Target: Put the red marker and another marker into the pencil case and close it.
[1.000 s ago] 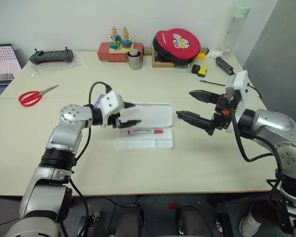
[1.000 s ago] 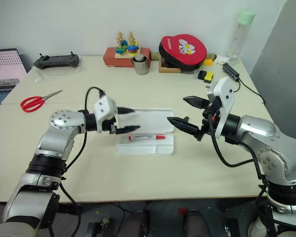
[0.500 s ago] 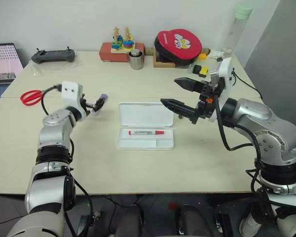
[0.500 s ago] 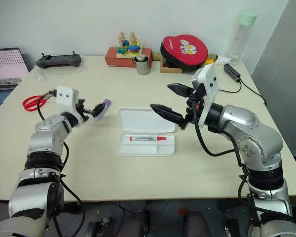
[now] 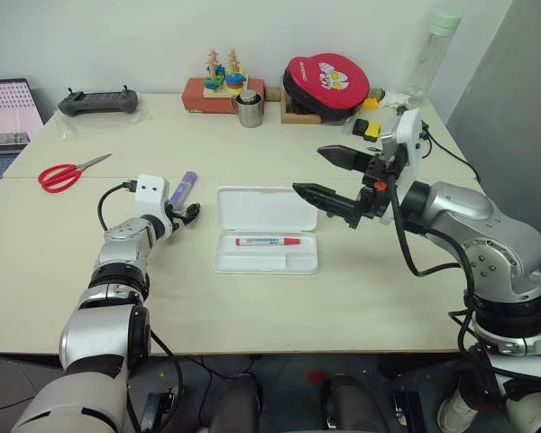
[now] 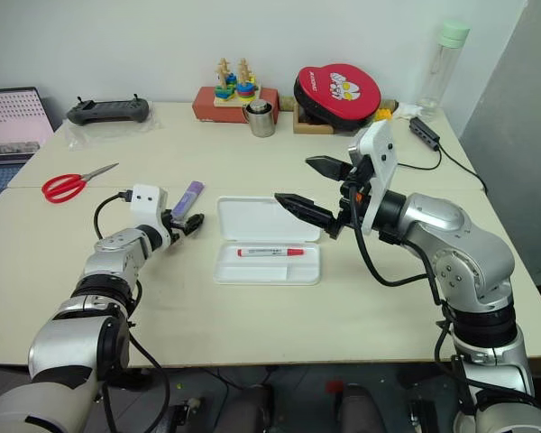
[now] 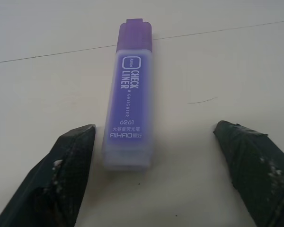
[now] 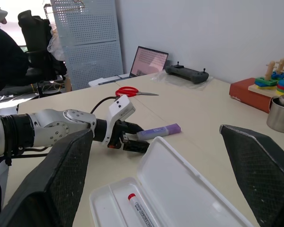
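Pencil case [image 5: 266,209]: white plastic, open flat on table, lid half away from robot. Red marker [image 5: 267,242] lies lengthwise in near half (red cap to robot's right). Purple marker [image 5: 185,188] flat on table, left of case, outside it.

Left arm swings off the case to the purple highlighter

The left gripper [image 5: 186,216], which a second ago hung over the open pencil case [image 5: 266,240], has swung out to the case's left and dropped low to the table, its open fingers [image 7: 68,161] now set either side of the near end of the purple highlighter [image 7: 129,92] without touching it. The right gripper [image 5: 332,176] has drawn in from the case's right side to hover above the case's right end, jaws wide.
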